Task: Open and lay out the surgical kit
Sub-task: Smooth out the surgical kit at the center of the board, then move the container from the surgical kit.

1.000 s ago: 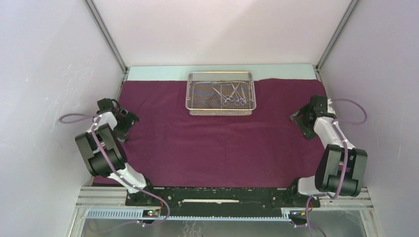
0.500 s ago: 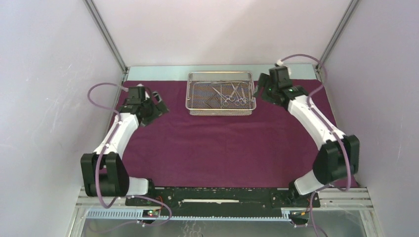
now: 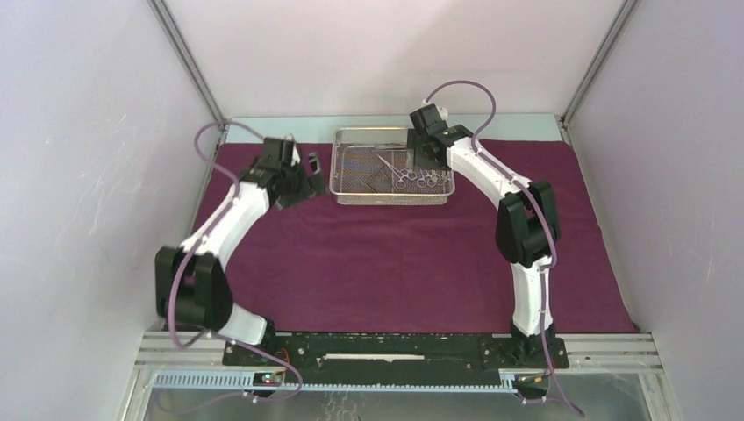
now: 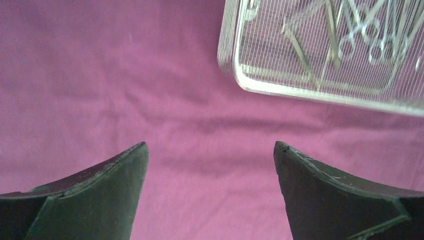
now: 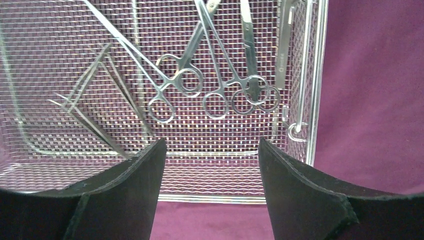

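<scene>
Near edge: your two arm bases, with both arms reaching away over the cloth (image 3: 395, 263). The cloth lies spread flat across the table and shows a few soft creases.

Left gripper (image 4: 210, 147) — fingers spread wide, nothing between them — hovers over bare cloth near the tray's left near corner, apart from it.

The tray (image 3: 391, 199) sits on the far part of the cloth, roughly centred, long side across.

Right gripper (image 5: 211, 142) — also spread wide, holding nothing — hangs over the tray, pointed down at the mesh floor.

Inside, toward the right: ring-handled instruments (image 5: 210, 75) lie side by side, rings toward the near wall, two of them crossing at the shafts. To their left, tweezers (image 5: 95, 95) lie splayed in a V. One more slim steel piece lies along the right wall; you cannot tell its type from these views.
</scene>
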Robot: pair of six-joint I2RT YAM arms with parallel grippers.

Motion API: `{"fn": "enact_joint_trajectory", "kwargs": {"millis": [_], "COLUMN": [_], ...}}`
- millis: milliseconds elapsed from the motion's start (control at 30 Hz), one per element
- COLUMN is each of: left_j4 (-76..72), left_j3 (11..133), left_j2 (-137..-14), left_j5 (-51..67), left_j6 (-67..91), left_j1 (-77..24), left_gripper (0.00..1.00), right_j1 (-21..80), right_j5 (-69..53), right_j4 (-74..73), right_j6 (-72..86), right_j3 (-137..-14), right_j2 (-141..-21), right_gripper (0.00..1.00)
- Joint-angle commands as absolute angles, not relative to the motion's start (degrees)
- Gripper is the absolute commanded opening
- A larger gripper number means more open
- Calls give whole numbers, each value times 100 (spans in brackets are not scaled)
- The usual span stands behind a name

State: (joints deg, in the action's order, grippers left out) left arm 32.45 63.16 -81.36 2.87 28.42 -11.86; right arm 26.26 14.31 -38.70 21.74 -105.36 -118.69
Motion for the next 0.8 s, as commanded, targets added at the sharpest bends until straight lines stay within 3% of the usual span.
{"fn": "enact_joint_trajectory", "kwargs": {"millis": [0,133,433,767], "left_j4": [3144,3133,3871,4085], "left_j3": [8014,8966,10990,11739], "left_j2": [-9237,-10210,-12242,-13107], "left_j5": [-333,-365,-129,31], "left_j6": [2435,2226,1993,2004], "left_j1": [-1178,-1178,-1240,-1283], "left_gripper": [99,97,76,56], "right_j1": [2418,2079,1716,1693], "right_j5": [1974,1869,1056,731], "right_j4": [-4105,-3969,-3745,-3820], "right_j6": [1919,1803,1516,1545], "right_j3": [-10798,-10494,-10420,-10954], "right_j2": [-11823,-11648,-11962,-12726], "right_gripper": [78,80,80,62]}}
